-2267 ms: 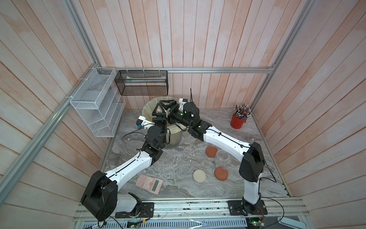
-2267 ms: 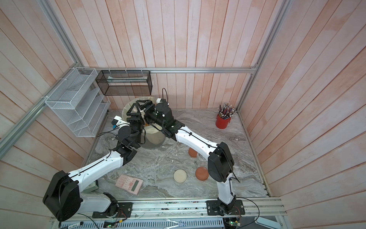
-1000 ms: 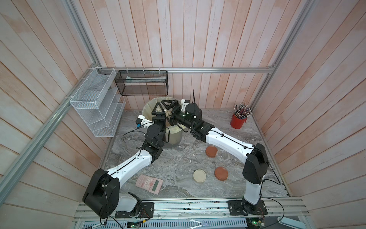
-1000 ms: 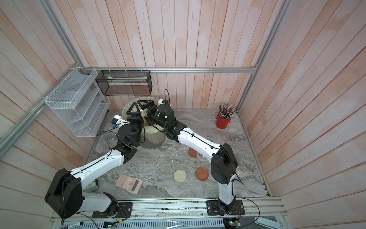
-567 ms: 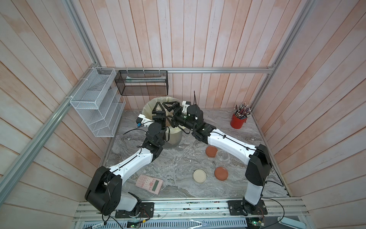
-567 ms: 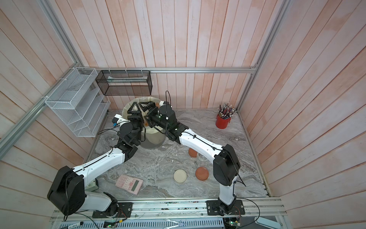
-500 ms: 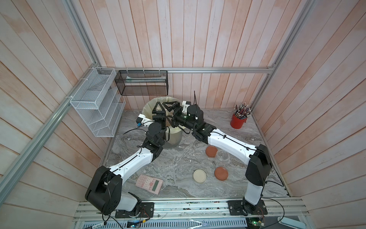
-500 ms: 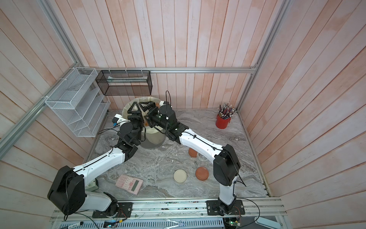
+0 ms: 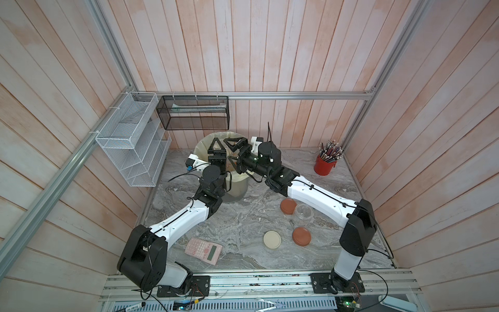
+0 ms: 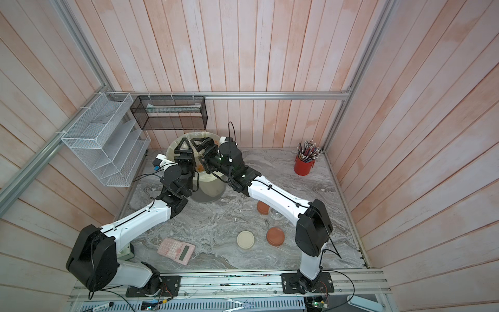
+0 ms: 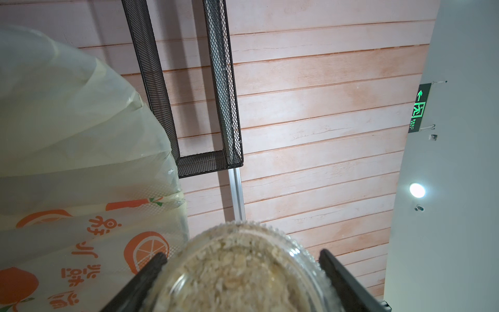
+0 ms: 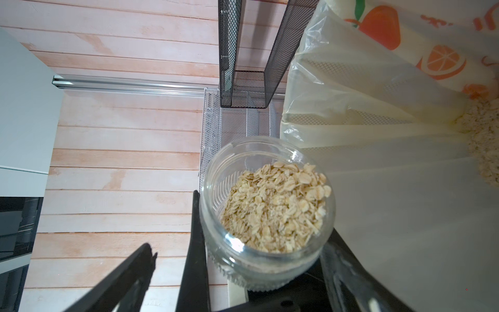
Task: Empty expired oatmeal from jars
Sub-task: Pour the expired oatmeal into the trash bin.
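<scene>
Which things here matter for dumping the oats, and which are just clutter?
Job: held jar, its oats, left pincer, lined bin, empty jar, orange lids, cream lid.
Clutter: calculator, pencil cup, white rack, black basket.

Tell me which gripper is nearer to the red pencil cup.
Right. Both hang over the bin; the right gripper is on the side facing the red pencil cup, the left gripper, clamped on a jar, on the side away from it.

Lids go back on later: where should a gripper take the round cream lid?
Probably across its rim, from straight above: the round cream lid lies flat on the grey marble table, with free space all around its edge.
</scene>
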You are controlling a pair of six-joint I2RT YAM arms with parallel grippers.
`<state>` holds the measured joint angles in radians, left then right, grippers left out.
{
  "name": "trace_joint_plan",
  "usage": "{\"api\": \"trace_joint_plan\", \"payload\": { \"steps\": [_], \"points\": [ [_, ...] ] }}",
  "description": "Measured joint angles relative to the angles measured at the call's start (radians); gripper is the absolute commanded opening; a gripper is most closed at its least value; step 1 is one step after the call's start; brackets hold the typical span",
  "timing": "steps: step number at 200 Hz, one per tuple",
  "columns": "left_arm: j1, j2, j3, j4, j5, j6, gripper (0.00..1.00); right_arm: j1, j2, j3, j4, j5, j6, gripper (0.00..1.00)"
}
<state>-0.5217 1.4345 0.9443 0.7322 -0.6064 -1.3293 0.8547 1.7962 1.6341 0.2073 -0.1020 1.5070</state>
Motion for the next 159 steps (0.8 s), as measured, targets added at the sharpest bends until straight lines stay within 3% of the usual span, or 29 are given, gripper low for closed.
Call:
{"api": "trace_joint_plan", "payload": {
  "steps": [118,159],
  "points": [
    [0.005,0.007,0.061,-0.048,0.010,0.125,0.03,-0.017,-0.115,-0.102,-0.043,0.045,-0.068,0.98],
    [0.061,0.002,0.061,-0.109,0.067,0.169,0.03,-0.057,-0.198,-0.160,-0.051,0.076,-0.120,0.98]
  ]
}}
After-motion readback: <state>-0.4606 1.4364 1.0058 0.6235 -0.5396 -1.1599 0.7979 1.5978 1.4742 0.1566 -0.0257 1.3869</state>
